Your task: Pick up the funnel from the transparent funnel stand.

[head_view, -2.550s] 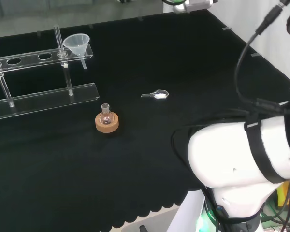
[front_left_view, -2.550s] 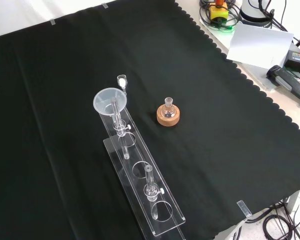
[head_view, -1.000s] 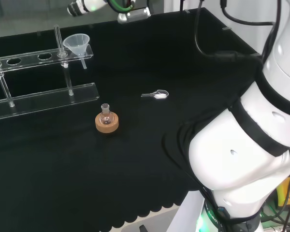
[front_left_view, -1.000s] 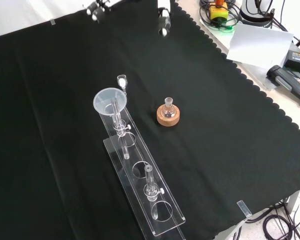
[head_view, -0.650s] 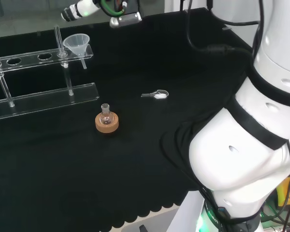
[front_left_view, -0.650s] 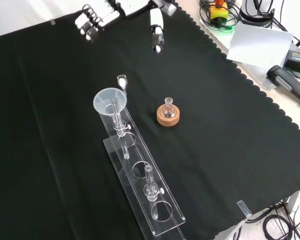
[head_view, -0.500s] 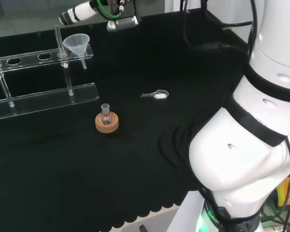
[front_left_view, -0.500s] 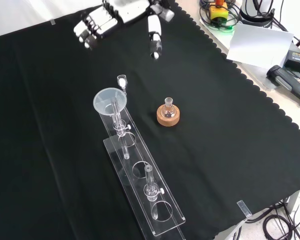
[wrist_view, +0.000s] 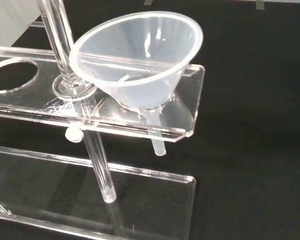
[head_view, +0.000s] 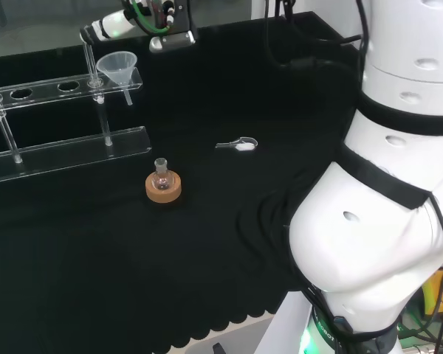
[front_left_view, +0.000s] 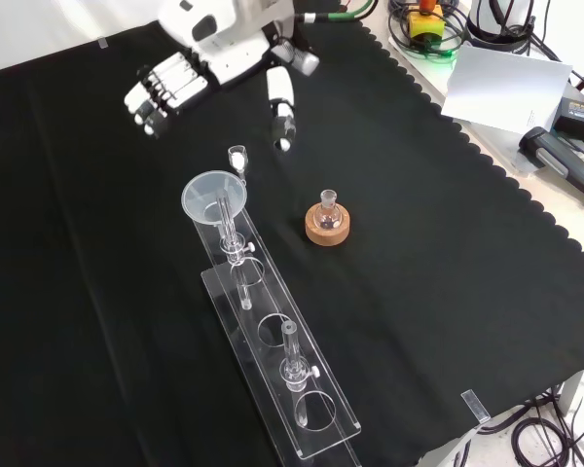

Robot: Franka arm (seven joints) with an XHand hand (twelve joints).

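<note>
Funnel [front_left_view: 212,197] sits in end hole of transparent funnel stand [front_left_view: 273,341], stem through shelf. Hand [front_left_view: 214,68] spread open, empty, near funnel but apart from it. Grasp not yet made; closing in, gripping, lifting all left.

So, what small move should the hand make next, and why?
Probably it should come lower and closer to the funnel, bringing its fingers around the rim. The hand is open and apart from the funnel, which sits in the end hole of the transparent funnel stand, stem through the shelf.
</note>
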